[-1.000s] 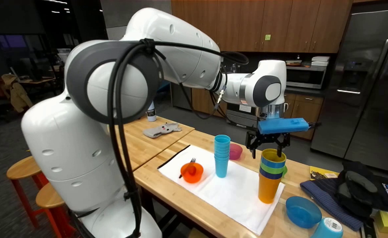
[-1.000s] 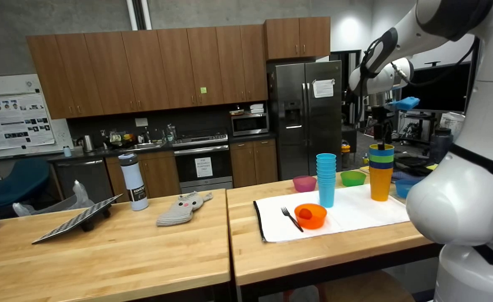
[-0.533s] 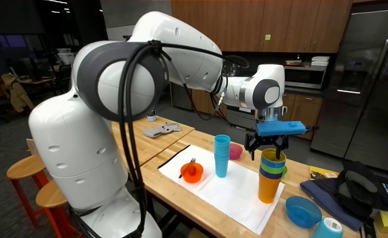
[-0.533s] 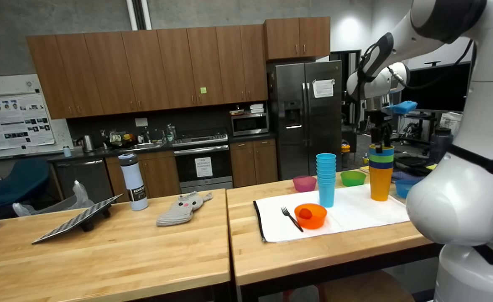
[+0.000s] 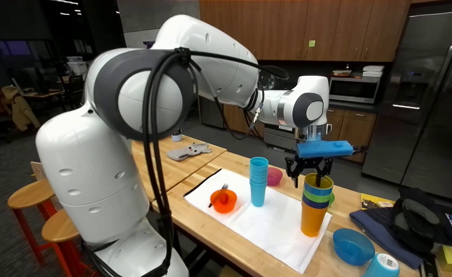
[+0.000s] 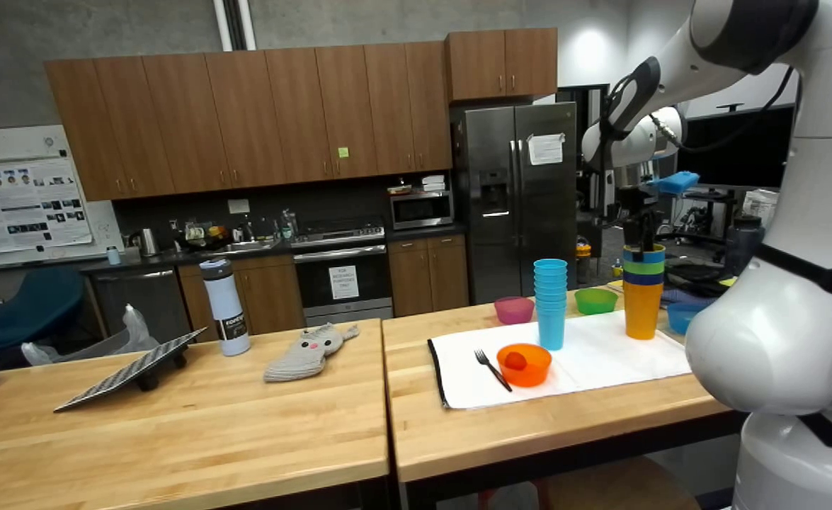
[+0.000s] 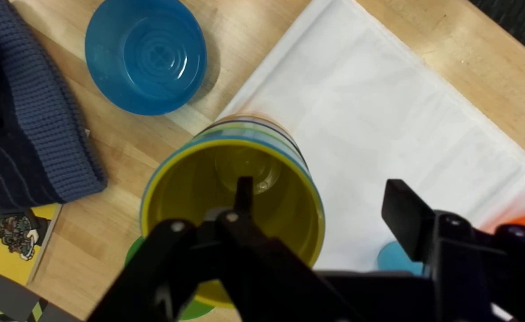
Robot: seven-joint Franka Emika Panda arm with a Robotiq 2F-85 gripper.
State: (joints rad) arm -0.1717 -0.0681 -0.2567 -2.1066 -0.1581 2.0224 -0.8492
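Black two-finger gripper [image 7: 320,192]: standing wide apart, gripping nothing; one finger is pointing into or just over the yellow mouth (depth hard to tell), the opposite one is hanging outside, presumably so the rim wall is lying between them
Tall multicoloured stack of tapered plastic cups [image 5: 316,206]: standing upright, serving as clock centre in wrist view; yellow topping blue, green, navy, orange; nesting is probably keeping it steady
White rectangular cloth-like sheet [image 7: 356,112]: spreading toward two o'clock under the stack, seemingly acting as a mat
Round green plastic bowl [image 6: 596,302]: peeking out at seven o'clock, mostly hiding
Round translucent blue plastic bowl [image 7: 146,56]: sitting at eleven o'clock, off the sheet
Dark-blue ribbed knit item [image 7: 56,112]: lying at ten o'clock, apparently just set aside
Light-blue plastic cup column [image 5: 258,184]: standing at four o'clock, nesting likewise
Round orange plastic bowl [image 5: 224,204]: resting at three o'clock, holding a small red-orange round item [image 6: 516,362]
Black fork [image 6: 493,370]: lying beside that bowl, like a place setting
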